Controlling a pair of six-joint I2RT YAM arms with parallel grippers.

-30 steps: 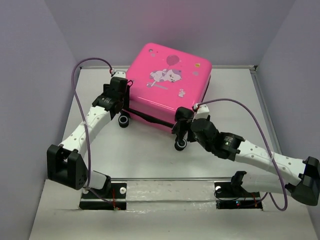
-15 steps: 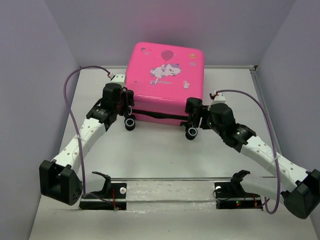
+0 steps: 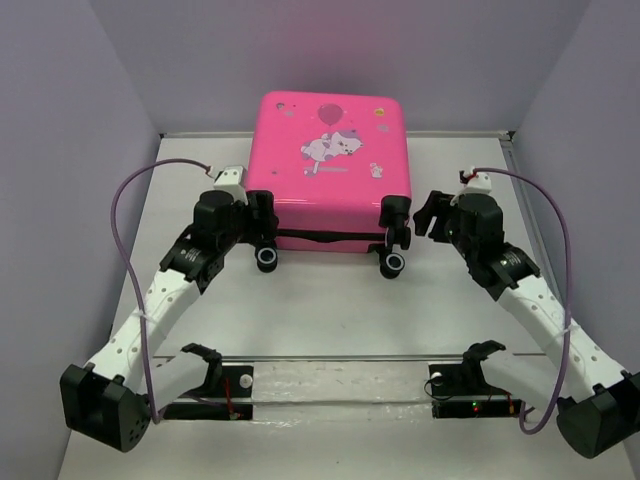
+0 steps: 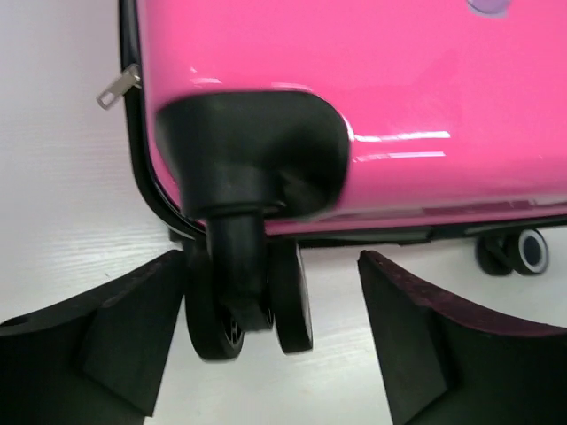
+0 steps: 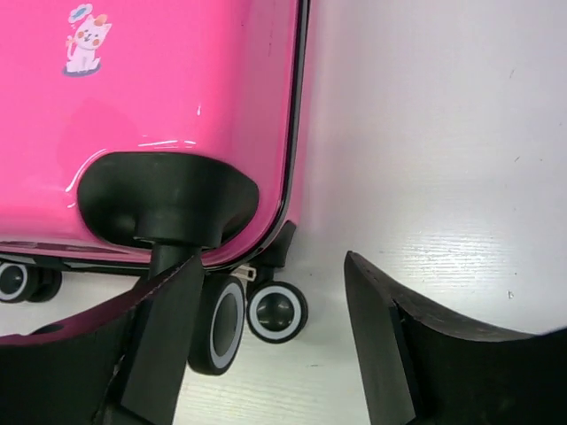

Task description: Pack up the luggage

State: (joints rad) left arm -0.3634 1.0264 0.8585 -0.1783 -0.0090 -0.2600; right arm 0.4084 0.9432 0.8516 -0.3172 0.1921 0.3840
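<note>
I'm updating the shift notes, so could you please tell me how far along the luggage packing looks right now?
Done: the luggage lies flat, lid down. In hand: the left tool and right tool are open at the near-left caster and near-right caster, gripping nothing. Left: whether the zip is fully closed cannot be told; if not, zipping remains.

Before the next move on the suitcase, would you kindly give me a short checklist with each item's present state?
1. Pink suitcase lies flat on the table, lid down: ok.
2. Left gripper open, its fingers either side of a caster wheel: ok.
3. Right gripper open, holding nothing, at the other near corner: ok.
4. Zipper closed all the way round: cannot tell.
5. Purple cables clear of the suitcase: ok.
</note>
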